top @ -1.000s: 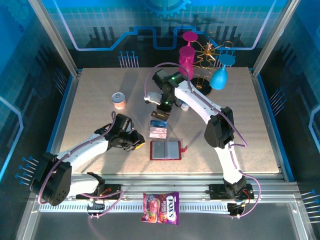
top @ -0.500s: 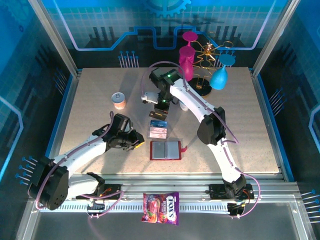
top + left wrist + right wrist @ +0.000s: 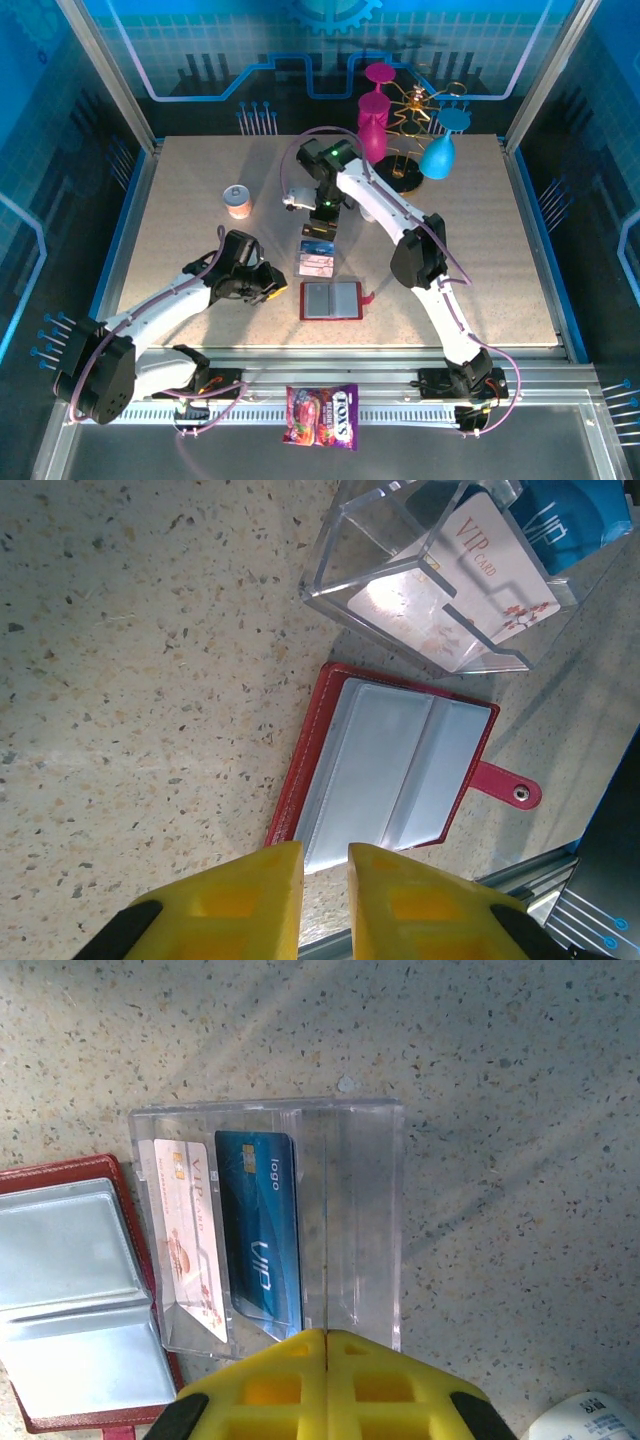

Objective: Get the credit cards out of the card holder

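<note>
Two robot arms reached over a speckled beige table inside a booth. Its blue walls were printed with circuit lines, and a metal frame ran along the edges.

Near the front middle of the table lay a dark red wallet, opened flat. Its greyish clear pockets faced up and its tab pointed right. Just behind it stood a clear plastic tray. A pinkish-white card and a dark blue card stood on edge side by side in the tray's slots.

The left gripper hovered just left of the wallet, level with its far edge. Its yellow fingers were a narrow gap apart with nothing between them. The right gripper hung over the far side of the tray, with its yellow fingers pressed together on nothing.

Further back on the left stood a small can. At the back edge, a gold wire rack carried a pink cup and a blue cup upside down. A bright sweets bag lay on the metal rail in front of the arm bases.
</note>
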Motion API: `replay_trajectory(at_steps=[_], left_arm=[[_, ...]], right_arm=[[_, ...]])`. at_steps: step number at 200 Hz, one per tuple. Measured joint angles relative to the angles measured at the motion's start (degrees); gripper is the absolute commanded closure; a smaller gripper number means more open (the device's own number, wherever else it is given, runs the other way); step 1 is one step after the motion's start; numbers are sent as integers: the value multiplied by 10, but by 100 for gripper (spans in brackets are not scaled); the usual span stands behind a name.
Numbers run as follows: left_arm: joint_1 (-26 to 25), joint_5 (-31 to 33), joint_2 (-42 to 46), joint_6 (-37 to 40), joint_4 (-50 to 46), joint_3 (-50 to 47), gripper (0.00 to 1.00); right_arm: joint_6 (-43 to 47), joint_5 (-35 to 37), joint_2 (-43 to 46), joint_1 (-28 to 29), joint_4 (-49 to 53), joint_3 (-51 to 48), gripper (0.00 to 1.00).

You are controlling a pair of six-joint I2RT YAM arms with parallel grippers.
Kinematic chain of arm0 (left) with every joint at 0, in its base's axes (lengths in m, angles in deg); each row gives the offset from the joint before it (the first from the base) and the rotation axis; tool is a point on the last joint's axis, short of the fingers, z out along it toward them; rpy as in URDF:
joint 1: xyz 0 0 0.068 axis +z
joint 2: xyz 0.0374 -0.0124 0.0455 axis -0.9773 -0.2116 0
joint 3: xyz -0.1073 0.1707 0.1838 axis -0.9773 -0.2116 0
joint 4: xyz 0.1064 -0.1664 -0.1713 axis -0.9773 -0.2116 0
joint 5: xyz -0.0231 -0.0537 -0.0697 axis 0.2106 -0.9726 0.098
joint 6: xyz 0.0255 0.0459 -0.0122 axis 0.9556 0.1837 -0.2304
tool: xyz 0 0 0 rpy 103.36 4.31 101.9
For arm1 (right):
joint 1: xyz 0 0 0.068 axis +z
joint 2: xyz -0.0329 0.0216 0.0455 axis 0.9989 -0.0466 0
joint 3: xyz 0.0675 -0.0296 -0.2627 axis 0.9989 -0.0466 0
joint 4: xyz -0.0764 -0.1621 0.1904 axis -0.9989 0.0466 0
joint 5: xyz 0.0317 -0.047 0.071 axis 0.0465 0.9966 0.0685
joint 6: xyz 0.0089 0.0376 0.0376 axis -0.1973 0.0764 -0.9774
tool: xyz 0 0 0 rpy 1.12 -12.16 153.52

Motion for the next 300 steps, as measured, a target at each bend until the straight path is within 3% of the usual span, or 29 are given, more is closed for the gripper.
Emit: replay_trajectory(at_steps=[145, 186, 300], left_arm=[[2, 0, 0, 0, 0, 0, 80], [3, 0, 0, 0, 0, 0, 80], [6, 0, 0, 0, 0, 0, 79]], right_arm=[[19, -3, -27, 0, 5, 1, 100], [24, 0, -31, 3, 5, 3, 87], [19, 56, -37, 6, -27, 3, 74]])
